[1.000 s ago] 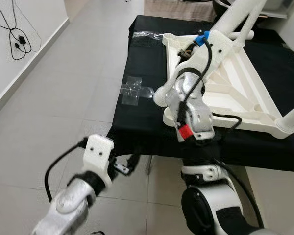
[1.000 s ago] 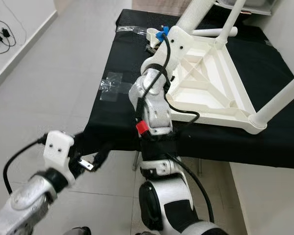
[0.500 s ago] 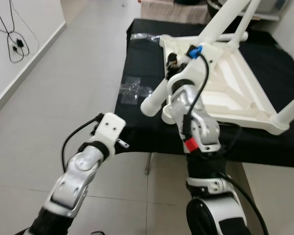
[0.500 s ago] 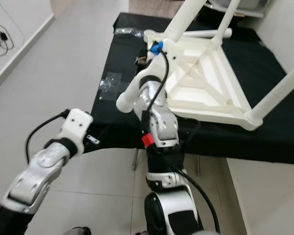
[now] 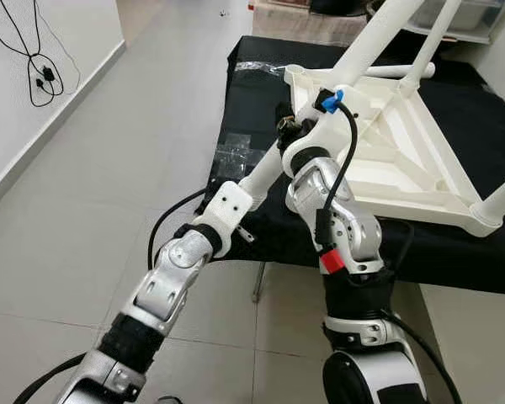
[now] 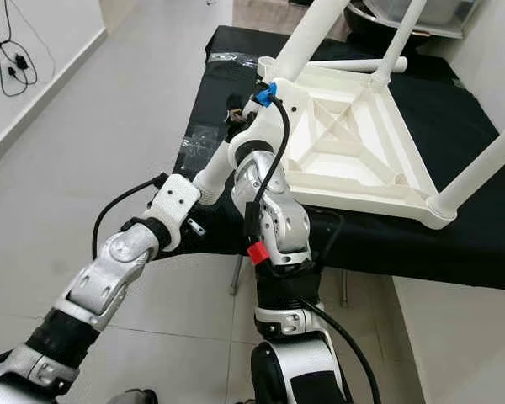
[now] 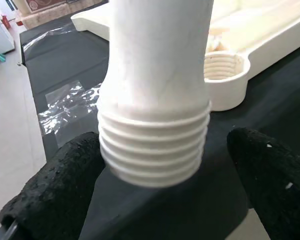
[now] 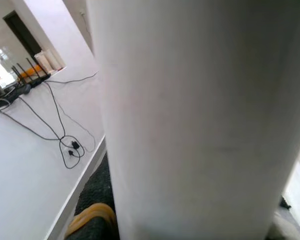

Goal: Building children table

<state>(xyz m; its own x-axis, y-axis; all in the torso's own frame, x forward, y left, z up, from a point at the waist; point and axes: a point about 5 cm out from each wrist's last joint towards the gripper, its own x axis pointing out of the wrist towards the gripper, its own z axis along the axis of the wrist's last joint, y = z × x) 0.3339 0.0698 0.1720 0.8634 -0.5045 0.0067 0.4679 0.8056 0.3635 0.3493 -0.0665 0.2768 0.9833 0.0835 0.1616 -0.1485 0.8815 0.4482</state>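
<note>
White plastic tabletop (image 5: pixel 404 160) lies upside down on the black cloth (image 5: pixel 252 109) at upper right, several legs already fitted. Two loose legs remain: the right gripper (image 5: pixel 288 133) grips one, while the left gripper (image 7: pixel 155 200) is open around its threaded end.

The floor (image 5: pixel 93 194) has large grey tiles. A white wall (image 5: pixel 34 50) stands at the left, and black cables (image 5: pixel 35 69) hang on it.
</note>
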